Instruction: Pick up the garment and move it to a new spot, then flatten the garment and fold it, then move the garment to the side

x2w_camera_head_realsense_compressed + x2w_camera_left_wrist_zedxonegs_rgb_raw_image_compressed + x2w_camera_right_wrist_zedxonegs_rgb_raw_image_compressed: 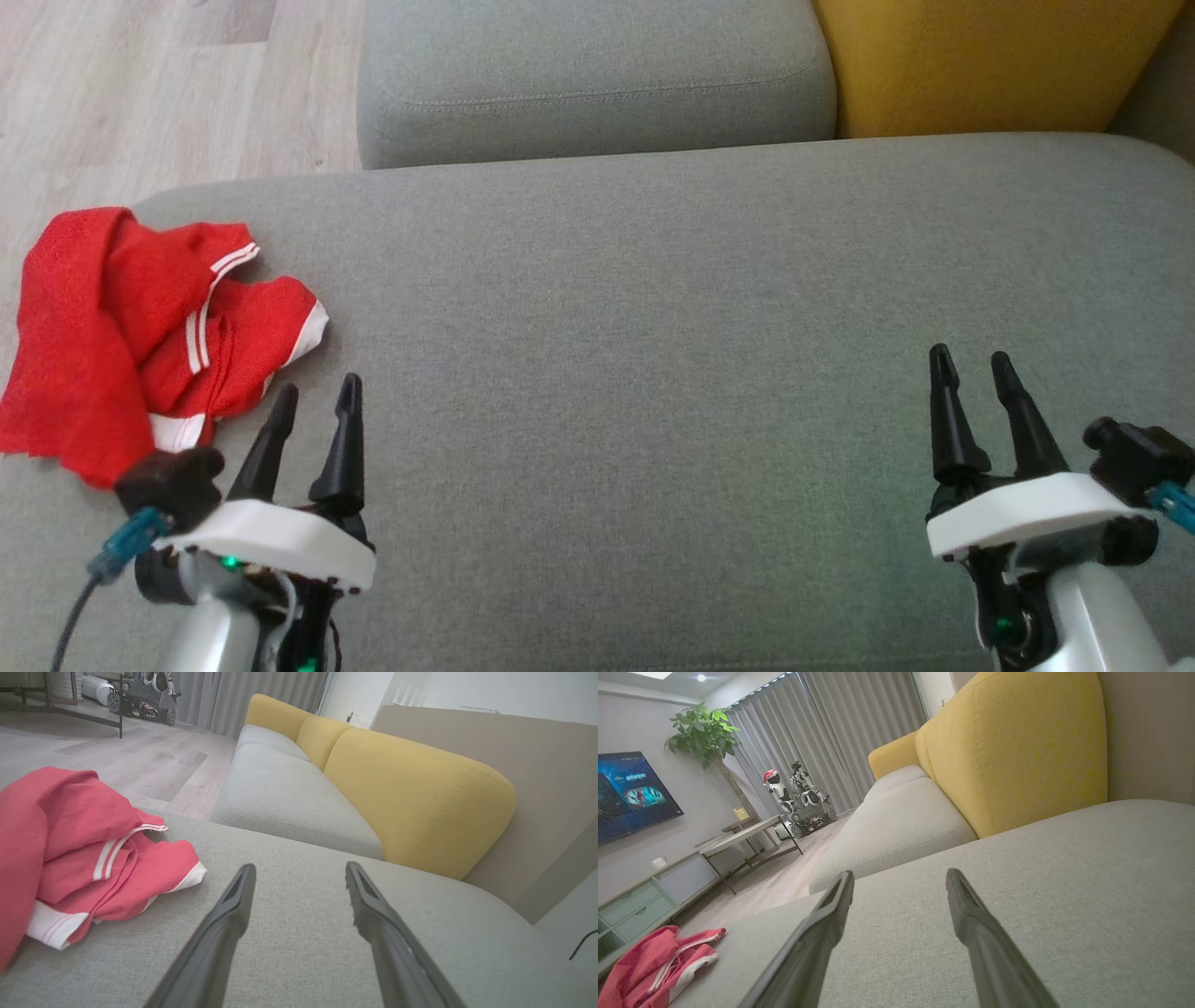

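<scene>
Dark-fingered left gripper [319, 385] and right gripper [969, 354] hover spread, empty, seemingly poised to fetch the crumpled red striped garment [112, 317].

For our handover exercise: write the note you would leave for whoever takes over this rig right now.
Left gripper: open, empty, just right of the garment, apart from it.
Right gripper: open, empty, over the bare seat, far right.
The garment: crumpled in a heap at the seat's left edge.
Done: nothing yet.
To do: pick up, move, flatten, fold, set aside.
</scene>
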`<state>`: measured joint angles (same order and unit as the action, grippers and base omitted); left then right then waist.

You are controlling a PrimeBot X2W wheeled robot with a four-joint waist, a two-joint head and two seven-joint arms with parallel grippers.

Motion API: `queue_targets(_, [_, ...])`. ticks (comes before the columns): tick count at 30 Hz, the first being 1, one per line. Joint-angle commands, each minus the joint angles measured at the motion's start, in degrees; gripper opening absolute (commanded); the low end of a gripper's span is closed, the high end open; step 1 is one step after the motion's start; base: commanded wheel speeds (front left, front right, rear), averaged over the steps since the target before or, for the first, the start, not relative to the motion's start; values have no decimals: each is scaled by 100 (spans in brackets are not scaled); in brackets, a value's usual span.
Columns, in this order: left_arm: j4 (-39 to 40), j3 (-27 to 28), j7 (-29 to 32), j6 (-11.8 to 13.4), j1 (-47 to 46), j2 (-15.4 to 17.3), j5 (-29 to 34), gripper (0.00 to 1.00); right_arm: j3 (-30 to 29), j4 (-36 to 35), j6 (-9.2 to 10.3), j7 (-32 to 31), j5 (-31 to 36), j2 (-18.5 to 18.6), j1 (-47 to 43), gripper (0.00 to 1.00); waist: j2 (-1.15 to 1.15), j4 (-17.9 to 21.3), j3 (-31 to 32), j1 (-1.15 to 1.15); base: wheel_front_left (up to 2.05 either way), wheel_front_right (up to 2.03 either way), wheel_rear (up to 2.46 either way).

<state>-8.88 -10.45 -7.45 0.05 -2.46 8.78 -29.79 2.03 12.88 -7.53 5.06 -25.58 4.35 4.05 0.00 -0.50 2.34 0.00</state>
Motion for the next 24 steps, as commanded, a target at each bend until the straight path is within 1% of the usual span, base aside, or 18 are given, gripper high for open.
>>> queue_targets(1, [189, 111, -91, 29, -229, 124, 191, 100, 128, -173, 3, 74, 203, 34, 180, 100, 0, 0, 6, 0, 0, 0, 0])
queue_targets(12, [68, -75, -276, 180, -230, 212, 849, 100, 157, -64, 3, 156, 1013, -10, 171, 100, 0, -16, 54, 0, 0, 0, 0])
queue_targets(24, [-91, -161, -460, 272, -236, 242, 1457, 100, 129, 55, 4, 255, 1636, -90, 173, 100, 0, -24, 84, 0, 0, 0, 0])
